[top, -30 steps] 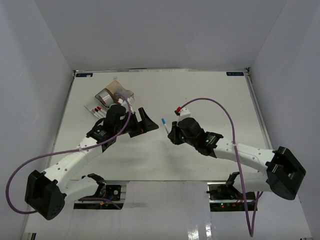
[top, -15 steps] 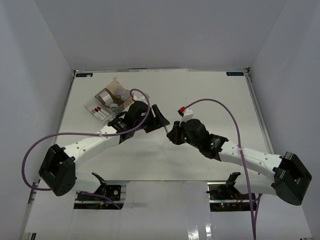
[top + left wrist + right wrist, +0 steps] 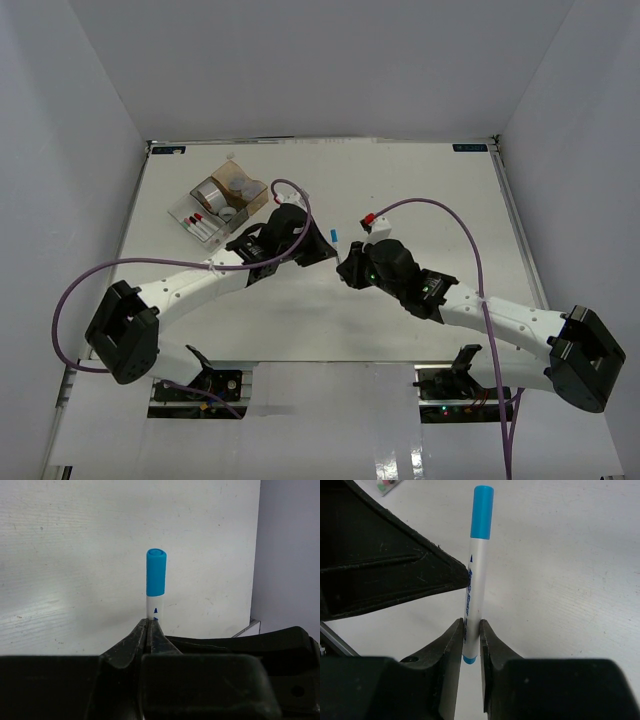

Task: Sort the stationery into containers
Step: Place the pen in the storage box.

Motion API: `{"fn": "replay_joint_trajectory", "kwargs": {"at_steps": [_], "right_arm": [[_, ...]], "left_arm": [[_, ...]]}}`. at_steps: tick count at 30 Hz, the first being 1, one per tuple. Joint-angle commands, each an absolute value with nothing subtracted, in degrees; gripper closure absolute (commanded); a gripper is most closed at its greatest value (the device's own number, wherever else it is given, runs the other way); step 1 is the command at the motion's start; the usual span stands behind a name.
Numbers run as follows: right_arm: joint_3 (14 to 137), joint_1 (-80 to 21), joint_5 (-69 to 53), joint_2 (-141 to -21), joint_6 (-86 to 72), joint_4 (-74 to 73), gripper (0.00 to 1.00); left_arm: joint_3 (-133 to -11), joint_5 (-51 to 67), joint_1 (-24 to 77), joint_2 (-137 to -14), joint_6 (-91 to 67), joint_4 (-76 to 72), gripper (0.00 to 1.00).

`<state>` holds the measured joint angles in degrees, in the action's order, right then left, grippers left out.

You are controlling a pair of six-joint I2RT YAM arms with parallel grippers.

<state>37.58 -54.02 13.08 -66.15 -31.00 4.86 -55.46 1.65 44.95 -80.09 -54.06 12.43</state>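
The right claw (image 3: 471, 627) alone pinched the slim white blue-capped marker (image 3: 476, 575), upright between its tips. A bump from the empty left claw could twist it loose onto the desk (image 3: 560, 555).

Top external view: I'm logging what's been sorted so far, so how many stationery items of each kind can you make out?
Blue-capped marker, clamped by right gripper: 1
Red-capped markers: 2
Silvery tape ring: 1
Total clearly seen: 4; anything else is too small to tell.
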Motion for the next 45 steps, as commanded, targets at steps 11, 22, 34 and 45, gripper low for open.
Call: {"fn": "replay_joint_trajectory", "kwargs": {"at_steps": [11,22,34,45], "right_arm": [[36.83,-54.4,13.36,-64.51,-31.55,8.44,0.78],[36.56,-54.4,13.1,-63.55,-31.38,8.79,0.79],[35.33,-54.4,13.8,-63.19,-31.46,8.79,0.56],[34.37,-54.32,22.4,-57.84,-25.15,0.8,0.09]], "left_arm": [[-57.3,0.88,45.62,-79.98,-53.7,10.9,0.41],[-58.45,2.19,45.62,-82.44,-54.14,9.85,0.55],[-58.8,0.79,45.44,-82.18,-53.18,10.8,0.87],[-56.34,-0.77,27.18,-75.24,-47.48,19.58,0.92]]}}
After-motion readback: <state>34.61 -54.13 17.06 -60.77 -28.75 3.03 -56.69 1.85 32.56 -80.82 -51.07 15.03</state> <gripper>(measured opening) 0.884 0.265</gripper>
